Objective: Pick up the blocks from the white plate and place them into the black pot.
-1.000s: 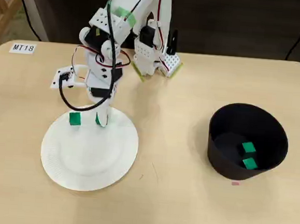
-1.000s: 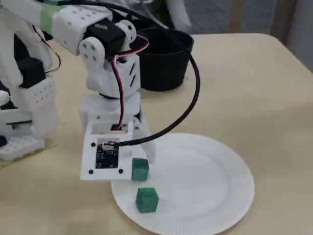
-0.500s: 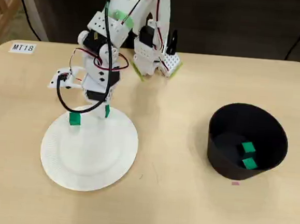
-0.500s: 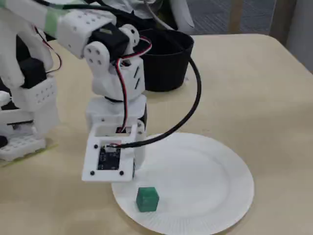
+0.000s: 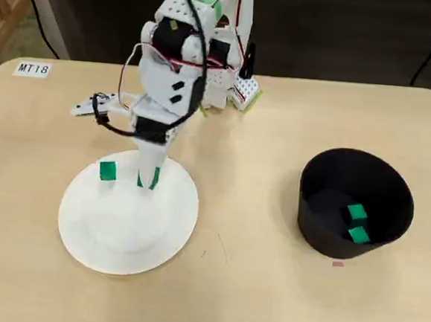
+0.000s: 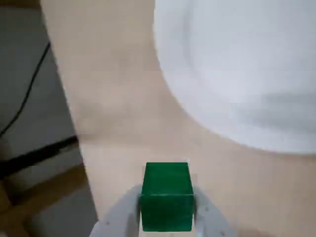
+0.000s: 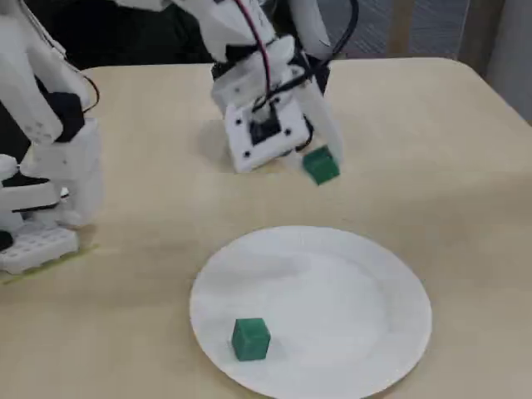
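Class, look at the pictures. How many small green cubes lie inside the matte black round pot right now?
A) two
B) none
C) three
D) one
A: the overhead view shows two small green cubes on the floor of the matte black round pot.

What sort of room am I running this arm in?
Probably a lab or classroom bench: a pale wooden table carrying a printed tag reading MT18, the arm's base fixed at its edge, and cables trailing behind.
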Action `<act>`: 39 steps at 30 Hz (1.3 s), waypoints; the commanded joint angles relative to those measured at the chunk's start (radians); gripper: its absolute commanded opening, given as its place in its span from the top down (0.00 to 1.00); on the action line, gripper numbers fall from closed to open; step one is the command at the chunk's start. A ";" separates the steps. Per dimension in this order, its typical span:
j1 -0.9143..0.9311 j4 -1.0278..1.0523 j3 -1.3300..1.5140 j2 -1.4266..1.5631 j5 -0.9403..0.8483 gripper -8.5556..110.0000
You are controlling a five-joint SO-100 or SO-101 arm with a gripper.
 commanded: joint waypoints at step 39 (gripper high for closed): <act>-0.755 -0.311 0.140 0.043 0.072 0.74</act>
